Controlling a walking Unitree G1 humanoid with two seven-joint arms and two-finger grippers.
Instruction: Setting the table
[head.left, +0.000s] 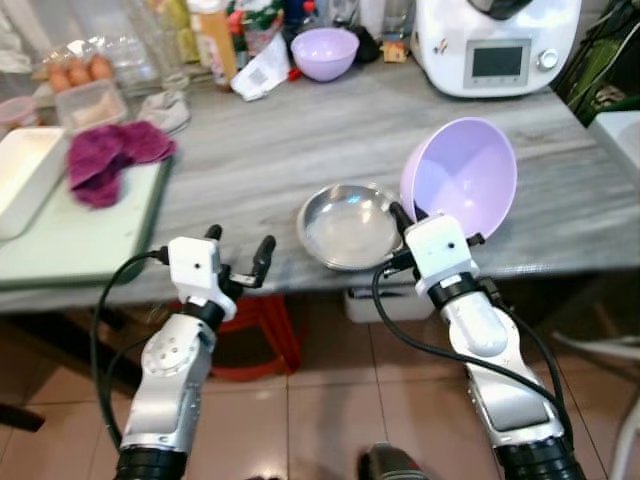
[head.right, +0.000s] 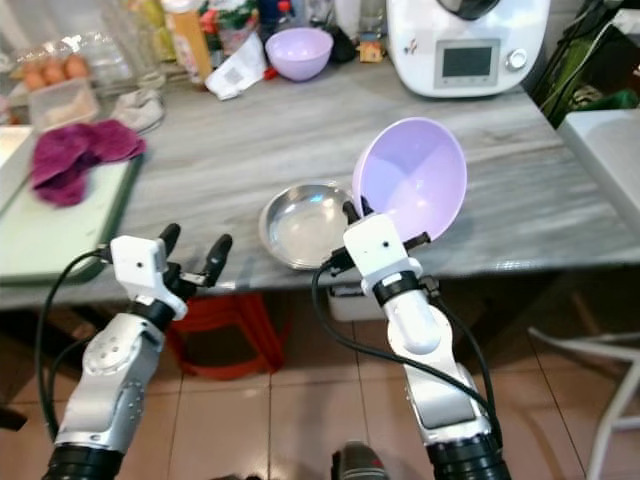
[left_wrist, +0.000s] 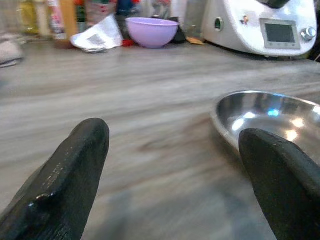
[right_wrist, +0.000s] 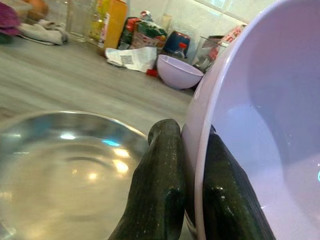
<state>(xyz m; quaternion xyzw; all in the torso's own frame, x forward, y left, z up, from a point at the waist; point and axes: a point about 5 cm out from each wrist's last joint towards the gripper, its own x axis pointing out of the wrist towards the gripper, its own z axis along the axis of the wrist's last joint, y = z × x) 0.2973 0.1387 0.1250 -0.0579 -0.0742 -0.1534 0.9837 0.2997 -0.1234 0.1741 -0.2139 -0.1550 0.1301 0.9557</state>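
Cloth (head.left: 112, 158), magenta and crumpled, lay to the left of the steel bowl (head.left: 350, 226), partly on a pale green board (head.left: 80, 235) and well apart from the bowl. The left gripper (head.left: 240, 250) hovered at the near edge of the grey table (head.left: 250, 140), left of the steel bowl, with its two black fingers (left_wrist: 65, 182) spread wide and nothing between them. The steel bowl sat upright at the table's near edge. Just right of the steel bowl, the right gripper (head.right: 358, 218) was closed on the rim of a lilac bowl (head.left: 462, 178), one finger (right_wrist: 159, 185) outside the wall and one inside, holding it tipped on edge with its hollow facing the camera, above the table. A second lilac bowl (head.left: 324, 52) stood upright beyond the steel bowl, at the far edge. A white kitchen machine (head.left: 495, 42) stood beyond and right of the steel bowl.
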